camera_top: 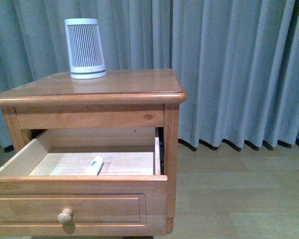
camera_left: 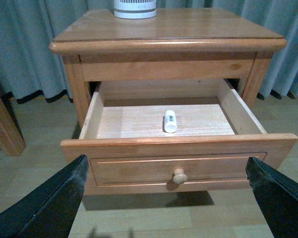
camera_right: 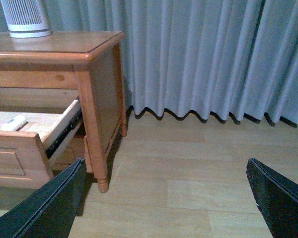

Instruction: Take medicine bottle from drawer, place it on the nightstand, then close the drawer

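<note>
The nightstand (camera_top: 119,87) stands before me with its upper drawer (camera_top: 79,204) pulled open. The small white medicine bottle (camera_top: 94,165) lies on its side on the drawer's pale floor; it also shows in the left wrist view (camera_left: 170,121) and at the edge of the right wrist view (camera_right: 14,123). My left gripper (camera_left: 166,198) is open and empty, in front of the drawer front (camera_left: 179,166) near its knob (camera_left: 179,176). My right gripper (camera_right: 166,198) is open and empty over the floor, to the right of the nightstand (camera_right: 102,84). Neither arm shows in the front view.
A large white-and-grey ribbed cylinder (camera_top: 85,49) stands on the nightstand's top at the back left. Grey curtains (camera_top: 239,69) hang behind. A wooden bed frame post (camera_left: 2,126) stands left of the nightstand. Pale wood flooring (camera_right: 198,173) lies to the right.
</note>
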